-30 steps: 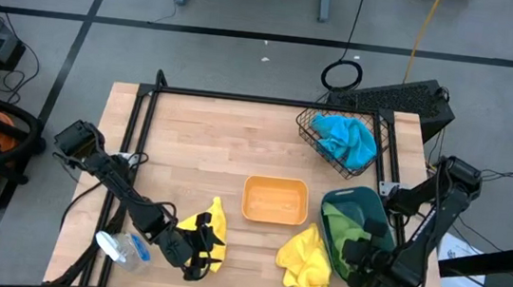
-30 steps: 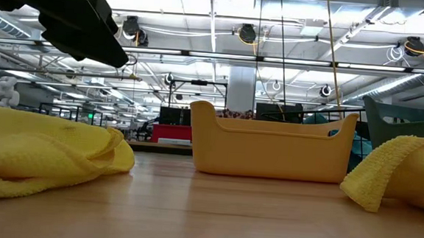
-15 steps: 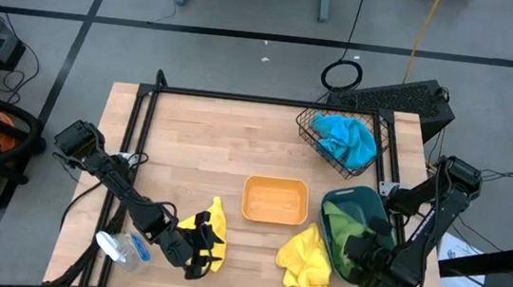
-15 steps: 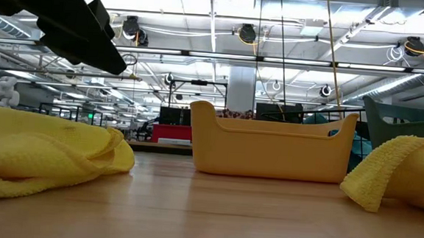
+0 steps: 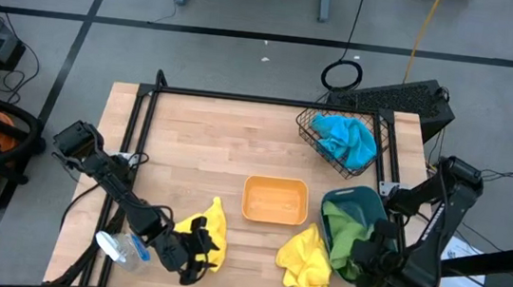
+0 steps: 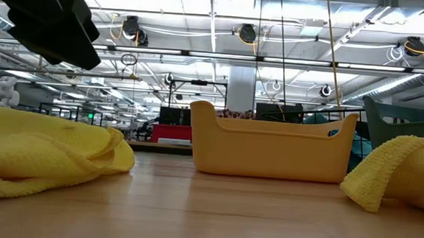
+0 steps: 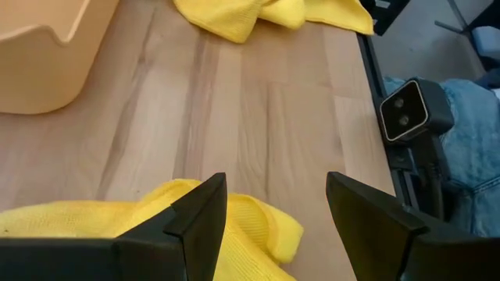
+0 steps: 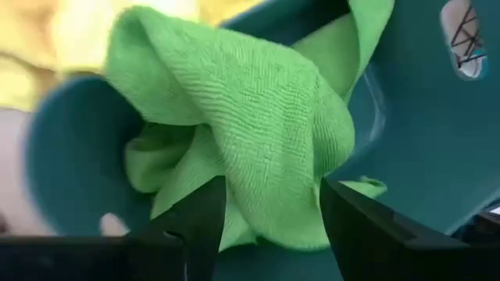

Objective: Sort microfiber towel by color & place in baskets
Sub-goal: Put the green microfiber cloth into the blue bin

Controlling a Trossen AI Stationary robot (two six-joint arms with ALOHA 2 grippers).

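Observation:
A yellow towel (image 5: 201, 235) lies bunched near the table's front edge. My left gripper (image 5: 195, 257) hovers open just above it, and the towel's near edge (image 7: 234, 226) shows under the fingers. Another yellow towel (image 5: 306, 263) lies right of it, beside the dark teal bin (image 5: 364, 207). A green towel (image 5: 347, 237) lies heaped in that bin, and my right gripper (image 5: 365, 262) stands open over it. The orange bin (image 5: 274, 201) sits mid-table. A blue towel (image 5: 343, 138) lies in the black wire basket (image 5: 308, 130) at the far right. My right gripper rises over the teal bin, its open fingers (image 8: 207, 222) on either side of a raised fold of the green towel (image 8: 266, 156). Whether the fingers touch the cloth, I cannot tell. The towel rests in the bin.
A clear spray bottle (image 5: 121, 249) lies at the near left, beside my left arm. A small camera (image 7: 410, 109) sits at the table's front edge. A black frame (image 5: 144, 122) runs along the table's left and far sides. Bare wood lies across the far left half.
My left gripper has shifted a little toward the table's left and near edge, still over the yellow towel. My right arm has drawn back slightly toward the near right corner, and more of the green towel now shows in the teal bin.

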